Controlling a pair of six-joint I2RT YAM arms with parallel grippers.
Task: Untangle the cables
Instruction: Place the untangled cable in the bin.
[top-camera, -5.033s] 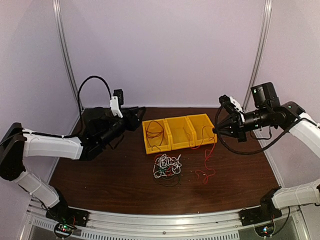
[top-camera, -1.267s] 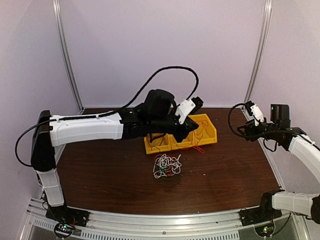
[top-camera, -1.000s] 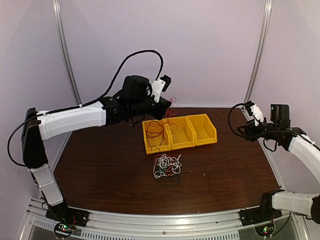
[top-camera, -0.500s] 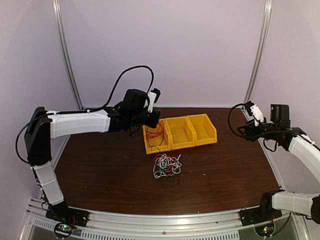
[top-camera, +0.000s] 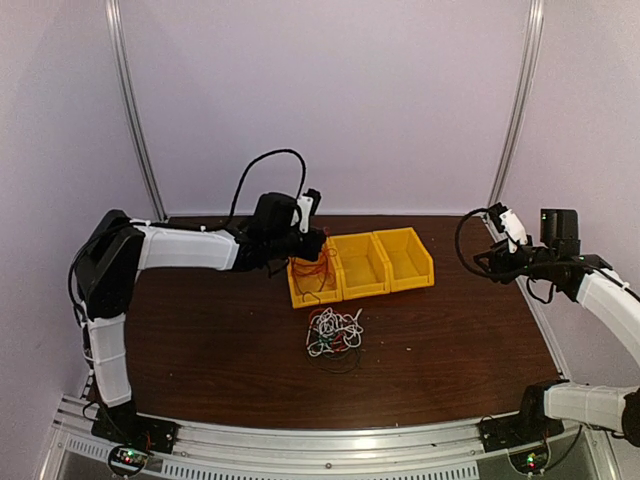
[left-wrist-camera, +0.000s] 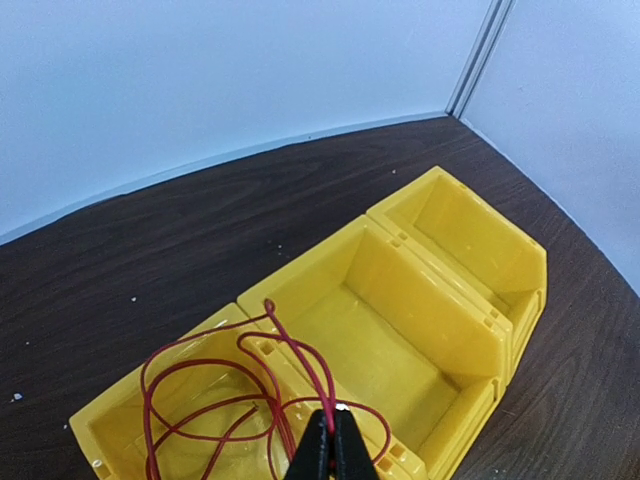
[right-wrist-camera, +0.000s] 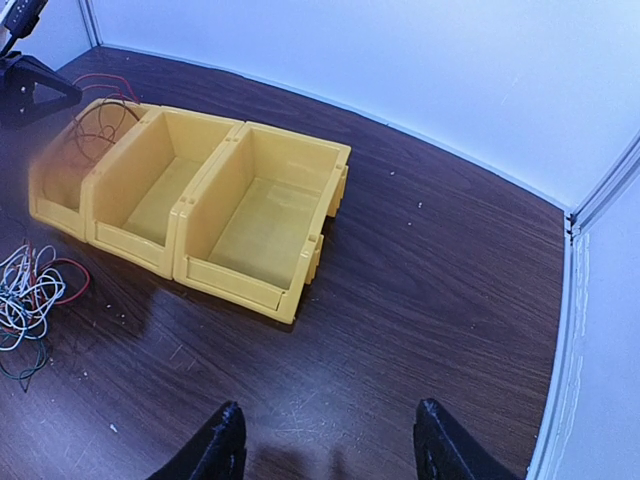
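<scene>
The left end effector (left-wrist-camera: 330, 445) is clenched on the red cable (left-wrist-camera: 312, 380), loops dangling into the left bin (top-camera: 305, 296). Best lower before letting go, so nothing hooks the rim. The right end effector (right-wrist-camera: 325, 440) gapes empty; the tangle (top-camera: 334, 332) sits on the worktop (top-camera: 200, 340).

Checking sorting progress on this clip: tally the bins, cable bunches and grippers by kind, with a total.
Yellow plastic open-top bins: 3
Cable bunches: 2 (tangled red, white and black clump on the table; thin red cable loops pinched by the left gripper at the left bin)
Grippers: 2 (left shut, right gripper open)
Total: 7
</scene>
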